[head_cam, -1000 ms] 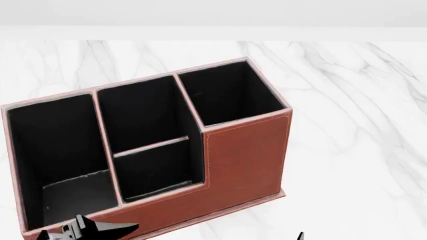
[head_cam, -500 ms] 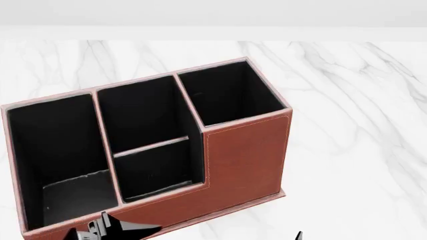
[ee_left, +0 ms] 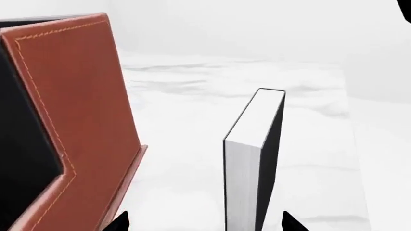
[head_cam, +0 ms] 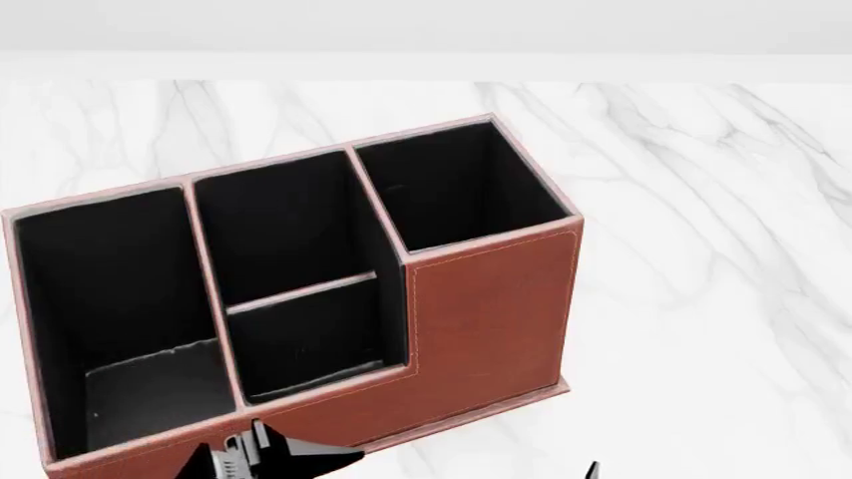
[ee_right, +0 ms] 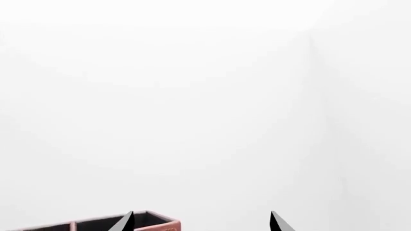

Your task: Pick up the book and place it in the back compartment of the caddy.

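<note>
The book (ee_left: 251, 163) stands upright on the marble, with a black cover and white page edges; it shows only in the left wrist view. My left gripper (ee_left: 204, 223) is open, and the book sits between its two fingertips, nearer one of them, touching neither. The red-brown caddy (ee_left: 80, 110) rises beside the book. In the head view the caddy (head_cam: 486, 309) fills the left and middle, and its back compartment (head_cam: 286, 225) is the rear cell of the split middle column. My left gripper (head_cam: 273, 454) hangs low in front of the caddy. My right gripper (ee_right: 201, 222) is open and holds nothing.
White marble tabletop (head_cam: 705, 249) spreads to the right of and behind the caddy. The tall square cell (head_cam: 460, 185) stands at the caddy's right end and the long cell (head_cam: 114, 309) at its left. Only a tip of my right gripper (head_cam: 596, 471) shows at the head view's lower edge.
My left gripper has slid to the right along the caddy's front. The caddy and the right gripper have not moved.
</note>
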### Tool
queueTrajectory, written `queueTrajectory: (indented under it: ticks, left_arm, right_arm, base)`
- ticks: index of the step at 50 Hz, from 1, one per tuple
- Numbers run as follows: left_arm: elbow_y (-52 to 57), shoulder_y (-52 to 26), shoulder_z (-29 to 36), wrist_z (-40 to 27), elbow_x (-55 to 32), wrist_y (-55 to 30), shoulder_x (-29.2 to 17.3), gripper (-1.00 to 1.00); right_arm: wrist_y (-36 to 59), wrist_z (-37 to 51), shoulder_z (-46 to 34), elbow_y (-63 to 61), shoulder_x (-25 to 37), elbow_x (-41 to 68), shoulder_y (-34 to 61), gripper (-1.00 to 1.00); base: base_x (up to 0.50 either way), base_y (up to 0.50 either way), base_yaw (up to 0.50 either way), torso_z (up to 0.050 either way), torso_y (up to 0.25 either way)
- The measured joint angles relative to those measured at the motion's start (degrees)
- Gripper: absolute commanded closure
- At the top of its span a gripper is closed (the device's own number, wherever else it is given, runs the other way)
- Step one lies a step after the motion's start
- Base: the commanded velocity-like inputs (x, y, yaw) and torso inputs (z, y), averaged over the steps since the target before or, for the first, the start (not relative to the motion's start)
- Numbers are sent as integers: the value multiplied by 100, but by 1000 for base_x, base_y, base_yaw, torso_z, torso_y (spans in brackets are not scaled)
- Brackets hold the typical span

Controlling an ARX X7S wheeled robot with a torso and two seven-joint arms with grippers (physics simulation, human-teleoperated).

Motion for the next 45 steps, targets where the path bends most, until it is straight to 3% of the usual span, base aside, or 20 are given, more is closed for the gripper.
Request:
queueTrajectory:
  ticks: [19,45]
  left_arm:
    - [-873,-314,135,231,141,177,522,-100]
    - [-1277,-516,335,353,289,221,877,-100]
  right_arm:
    - [10,26,-35,26,22,-10,25,-100]
    - [13,48,-92,74,53,3,62,-100]
  base:
    - [0,0,0,0,0]
    - [0,0,0,0,0]
